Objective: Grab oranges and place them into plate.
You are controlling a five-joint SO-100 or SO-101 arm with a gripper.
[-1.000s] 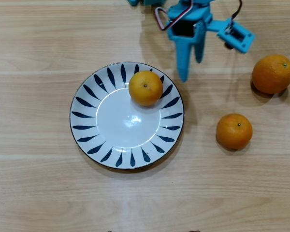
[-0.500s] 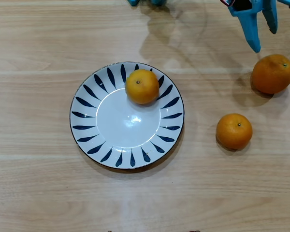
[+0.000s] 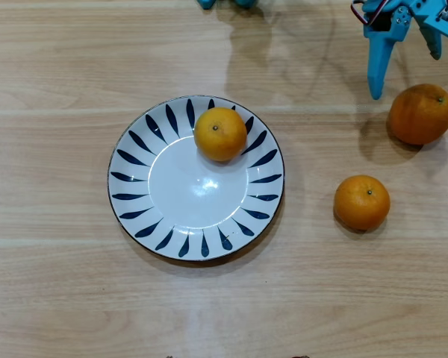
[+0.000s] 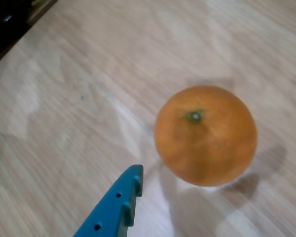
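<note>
The white plate [image 3: 181,211] with dark blue rim strokes lies left of centre in the overhead view. One orange [image 3: 220,134] rests on its upper rim area. A larger, deeper orange [image 3: 422,113] sits on the table at the far right, and a smaller orange [image 3: 361,202] lies below and left of it. My blue gripper [image 3: 405,76] hangs at the top right, open and holding nothing, just above and left of the large orange. The wrist view shows that orange [image 4: 205,136] close up, with one blue finger [image 4: 119,205] to its lower left, apart from it.
The wooden table [image 3: 60,298] runs to every edge of the overhead view. A dark strip beyond the table edge [image 4: 10,24] shows at the wrist view's top left.
My gripper has swung from beside the plate's upper right rim over to the top right, near the large orange. The orange on the plate shifted slightly left.
</note>
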